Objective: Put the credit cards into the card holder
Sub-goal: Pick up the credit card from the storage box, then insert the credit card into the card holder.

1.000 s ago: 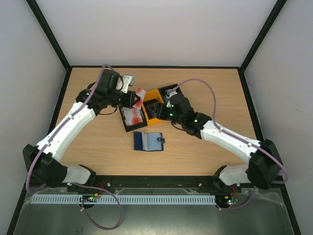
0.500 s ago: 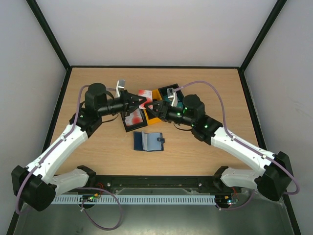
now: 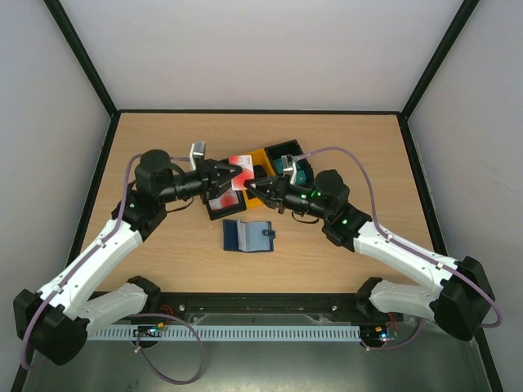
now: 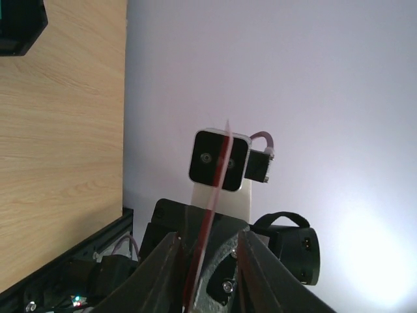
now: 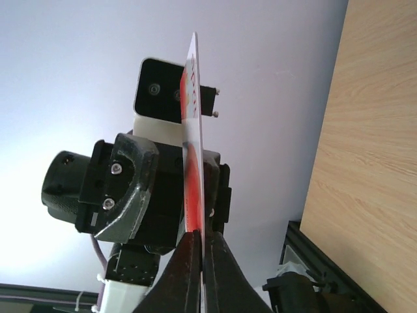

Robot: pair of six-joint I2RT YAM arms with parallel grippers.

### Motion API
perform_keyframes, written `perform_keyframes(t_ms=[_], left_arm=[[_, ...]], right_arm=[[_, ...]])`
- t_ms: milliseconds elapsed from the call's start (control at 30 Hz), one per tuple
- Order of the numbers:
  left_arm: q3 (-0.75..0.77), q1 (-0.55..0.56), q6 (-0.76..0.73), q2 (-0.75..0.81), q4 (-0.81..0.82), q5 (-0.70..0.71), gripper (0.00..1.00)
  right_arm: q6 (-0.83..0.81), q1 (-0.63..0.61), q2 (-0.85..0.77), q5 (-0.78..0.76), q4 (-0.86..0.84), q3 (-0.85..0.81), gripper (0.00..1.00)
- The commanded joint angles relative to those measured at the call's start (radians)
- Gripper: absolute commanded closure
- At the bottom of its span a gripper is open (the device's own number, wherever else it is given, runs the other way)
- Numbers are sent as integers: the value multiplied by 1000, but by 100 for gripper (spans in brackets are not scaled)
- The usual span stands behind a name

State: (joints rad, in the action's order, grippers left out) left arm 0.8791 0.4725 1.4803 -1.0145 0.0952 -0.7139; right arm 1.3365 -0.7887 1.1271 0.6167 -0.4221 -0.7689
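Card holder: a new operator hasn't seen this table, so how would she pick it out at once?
On the wooden table, look between its near edge and the cluster of black and yellow bins at the middle. The card holder lies there alone, opened flat. It is the only blue wallet; its neighbours are open-top boxes.

Black bin (image 3: pixel 215 215) beside yellow bin (image 3: pixel 260 158) on table (image 3: pixel 376 155).

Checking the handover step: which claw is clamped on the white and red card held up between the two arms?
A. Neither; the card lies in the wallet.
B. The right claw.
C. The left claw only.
B: in the right wrist view the right claw is pinched shut on the edge of the white and red card, while the left claw has its jaws standing apart on either side of it.
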Motion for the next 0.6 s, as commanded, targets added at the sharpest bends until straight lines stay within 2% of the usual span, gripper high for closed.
perform_keyframes(t_ms=[0, 100, 167, 267, 333, 400, 433, 567], left_arm=[[-26, -24, -39, 87, 58, -2, 75], [-52, -36, -74, 98, 73, 9, 86], [-50, -39, -109, 86, 65, 1, 96], [-44, -40, -167, 75, 52, -3, 98], [-29, -41, -238, 66, -8, 11, 98], [-16, -43, -329, 61, -92, 45, 98], [-15, -43, -375, 62, -139, 64, 98], [-76, -38, -526, 66, -220, 124, 97]], right_arm=[[52, 6, -9, -31, -19, 40, 98], [61, 6, -8, -24, -27, 44, 98], [62, 6, -6, -23, -24, 47, 98], [41, 6, -4, -20, -9, 55, 96], [-6, 5, -5, -37, 44, 58, 77], [-75, 5, -20, -87, 128, 79, 55], [-108, 6, -31, -125, 171, 91, 49], [-295, 5, -52, -334, 415, 88, 44]])
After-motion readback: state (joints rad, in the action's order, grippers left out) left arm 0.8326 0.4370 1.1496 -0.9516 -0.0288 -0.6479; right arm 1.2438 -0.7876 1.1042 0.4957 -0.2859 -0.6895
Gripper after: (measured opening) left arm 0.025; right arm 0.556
